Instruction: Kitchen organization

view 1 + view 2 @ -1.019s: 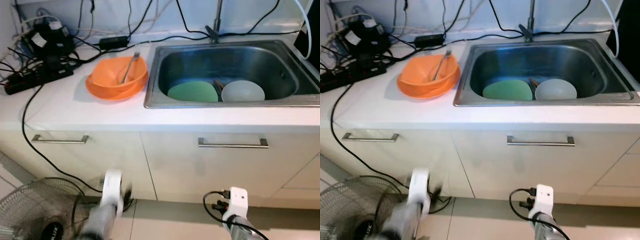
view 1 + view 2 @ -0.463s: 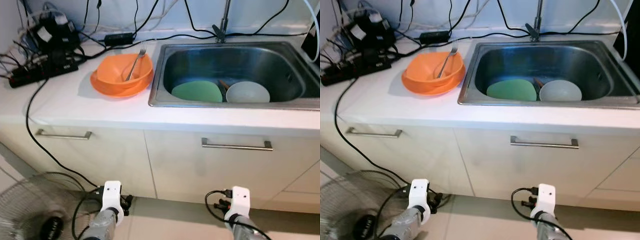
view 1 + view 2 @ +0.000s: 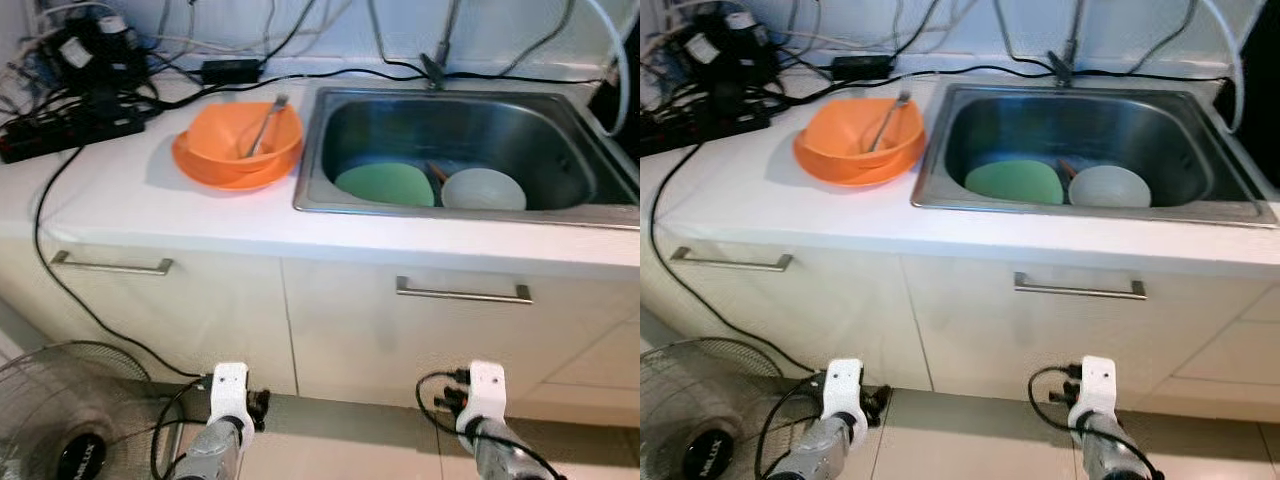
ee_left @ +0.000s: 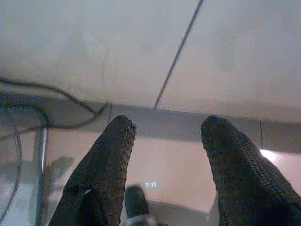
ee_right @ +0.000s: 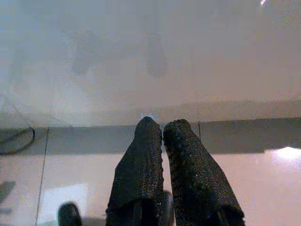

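While both arms hung low before the cabinets (image 3: 400, 330), the counter (image 3: 130, 200) was seen from above with its front edge running across the middle of the head views. At about 11 o'clock on the counter an orange bowl (image 3: 237, 145) was set, a fork (image 3: 262, 122) leaning in it, just beside the left rim of the sink (image 3: 310, 150). Inside the sink a green plate (image 3: 386, 184) and a white bowl (image 3: 484, 189) were laid side by side, touching or nearly so, toward the front wall. Cables and a power strip (image 3: 70, 128) were crowded at 10 o'clock along the back edge, and one black cable (image 3: 60, 270) was draped over the counter's front edge down to the floor. A fan (image 3: 70, 420) was stood on the floor at 7 o'clock, close to the left arm. Open tiled floor (image 3: 340, 440) was left between the two arms.

The left gripper (image 4: 164, 136) was held with fingers spread apart and nothing between them, pointed at the cabinet base. The right gripper (image 5: 162, 129) was held with fingers pressed together, nothing held, also aimed at the toe-kick.
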You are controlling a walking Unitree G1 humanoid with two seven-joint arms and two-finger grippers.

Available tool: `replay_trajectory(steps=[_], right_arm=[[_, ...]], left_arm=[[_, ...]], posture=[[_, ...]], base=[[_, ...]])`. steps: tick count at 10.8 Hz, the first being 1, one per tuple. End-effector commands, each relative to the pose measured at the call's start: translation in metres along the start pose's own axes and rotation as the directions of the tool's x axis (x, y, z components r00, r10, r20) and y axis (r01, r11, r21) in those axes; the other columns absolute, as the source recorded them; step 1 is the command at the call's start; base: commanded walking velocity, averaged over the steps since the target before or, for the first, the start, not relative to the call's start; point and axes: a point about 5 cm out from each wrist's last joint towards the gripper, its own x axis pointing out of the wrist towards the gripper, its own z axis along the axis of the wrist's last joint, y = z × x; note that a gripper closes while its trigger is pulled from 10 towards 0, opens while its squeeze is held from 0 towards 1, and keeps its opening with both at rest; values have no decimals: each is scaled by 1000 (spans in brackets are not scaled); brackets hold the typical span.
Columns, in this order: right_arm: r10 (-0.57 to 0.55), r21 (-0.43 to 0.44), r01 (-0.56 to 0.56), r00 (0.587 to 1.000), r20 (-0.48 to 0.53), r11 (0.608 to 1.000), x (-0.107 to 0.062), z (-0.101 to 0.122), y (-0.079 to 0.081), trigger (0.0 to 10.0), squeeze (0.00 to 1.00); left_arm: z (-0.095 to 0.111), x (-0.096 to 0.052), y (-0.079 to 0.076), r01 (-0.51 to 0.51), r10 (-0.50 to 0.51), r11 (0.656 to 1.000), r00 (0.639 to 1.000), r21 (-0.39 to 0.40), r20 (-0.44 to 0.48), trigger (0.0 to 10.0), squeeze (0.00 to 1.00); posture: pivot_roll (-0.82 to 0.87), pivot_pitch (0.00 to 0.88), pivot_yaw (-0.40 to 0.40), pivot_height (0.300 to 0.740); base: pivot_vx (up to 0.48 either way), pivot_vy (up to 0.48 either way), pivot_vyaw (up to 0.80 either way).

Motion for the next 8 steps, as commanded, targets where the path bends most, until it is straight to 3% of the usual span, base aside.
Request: replay_trajectory(steps=[1,3,5,6,8], right_arm=[[10,21,-12,996,93,1000,2,17,2,10000,0],[22,15,-26,978,209,1000,0,26,3,10000,0],[-7,-41,20,955,298,999,-9,27,-6,10000,0],[-3,-82,42,906,423,996,-18,42,-9,10000,0],[-14,-61,63,806,592,996,-33,78,-5,10000,0]], left_arm=[[16,1,9,-43,45,999,995,-23,91,10000,0],[26,-5,21,-90,94,996,971,-30,222,10000,0],[31,-17,31,-156,144,988,926,7,350,10000,0],[46,-28,33,-172,161,985,871,-19,464,10000,0],[90,-44,30,-186,176,981,751,-52,637,10000,0]], posture=[[12,0,49,740],[21,0,51,740],[34,0,55,740],[39,0,60,740],[41,0,65,740]], base=[[0,0,0],[0,0,0],[0,0,0],[0,0,0],[0,0,0]])
